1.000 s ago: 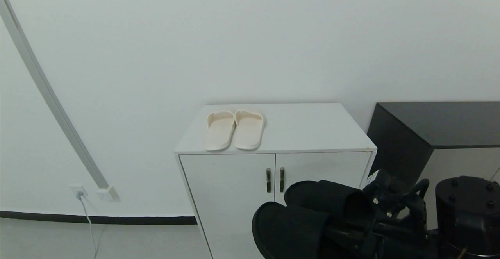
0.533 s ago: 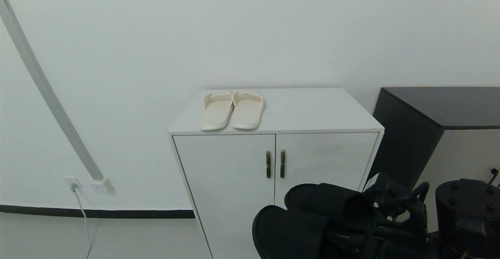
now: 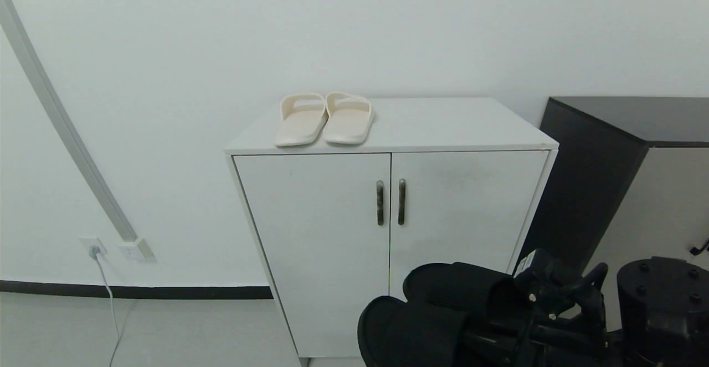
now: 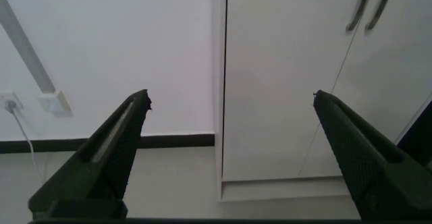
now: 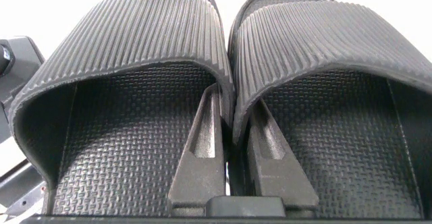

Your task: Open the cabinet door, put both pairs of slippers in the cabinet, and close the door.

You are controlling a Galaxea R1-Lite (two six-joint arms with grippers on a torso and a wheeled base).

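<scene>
Two pairs of slippers are in sight. The cream slippers lie side by side on the white cabinet, at the left of its top just above the middle of the head view, toes toward the wall. Both cabinet doors are shut, and their two dark handles stand upright just beside each other at the centre seam.

The black slippers sit at the lower right of the head view, low in front of the right door, gripped together by the right gripper. In the right wrist view its two fingers are drawn close, pinching the touching inner edges of both slippers between them, one finger inside each shoe under its ribbed strap.

The left gripper is spread wide and holds nothing. Between its fingers the left wrist view shows the cabinet's lower left corner, the wall and the floor.

A dark cabinet stands just right of the white one. On the wall at lower left are a socket with a hanging cable and a slanting grey conduit.
</scene>
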